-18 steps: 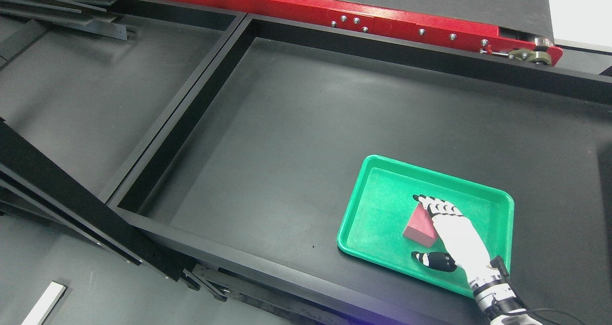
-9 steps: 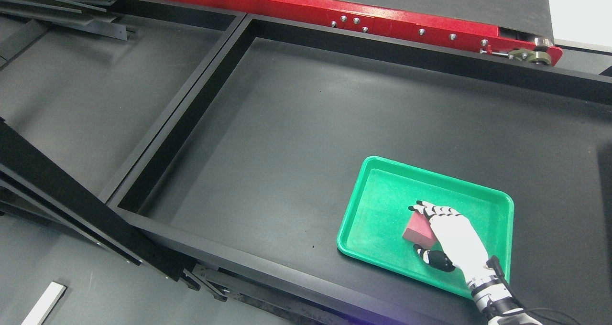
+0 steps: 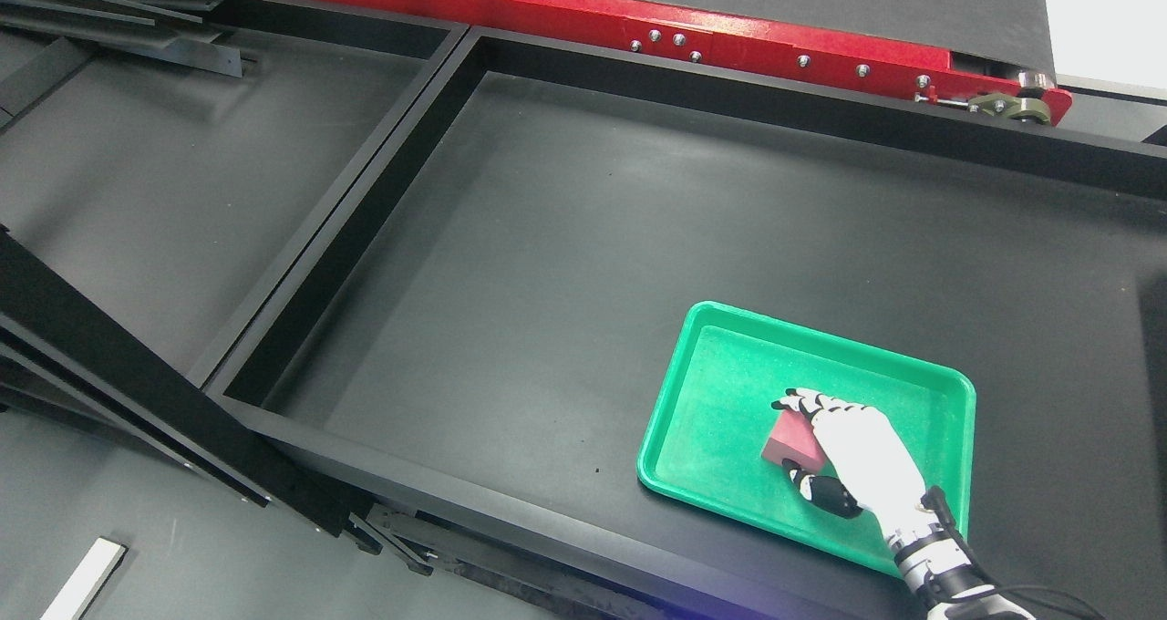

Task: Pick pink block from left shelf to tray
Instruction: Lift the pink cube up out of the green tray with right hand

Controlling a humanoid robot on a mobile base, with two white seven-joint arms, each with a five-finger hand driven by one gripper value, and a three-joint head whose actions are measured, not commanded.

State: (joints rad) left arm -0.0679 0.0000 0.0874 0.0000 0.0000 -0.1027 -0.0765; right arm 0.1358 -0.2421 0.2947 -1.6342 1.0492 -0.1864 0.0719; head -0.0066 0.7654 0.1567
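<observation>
The pink block (image 3: 786, 439) lies inside the green tray (image 3: 720, 365), near the tray's middle. My right hand (image 3: 807, 447), white with black fingertips, reaches in from the lower right and lies over the block's right side. Its fingers (image 3: 795, 402) curl onto the block's far edge and the thumb (image 3: 821, 494) presses at its near corner, so the hand is shut on the block. The block's right part is hidden under the palm. The block seems to rest on the tray floor. My left arm does not show.
The tray sits at the near right of a large black shelf bin (image 3: 565, 237) with raised walls. A second black bin (image 3: 182, 173) lies to the left. A red conveyor frame (image 3: 729, 41) runs along the back. A white strip (image 3: 82, 579) lies at the lower left.
My right hand has drawn in around the block: the fingers curled over its far edge and the thumb moved up from the tray floor to its near corner. The block barely shifted.
</observation>
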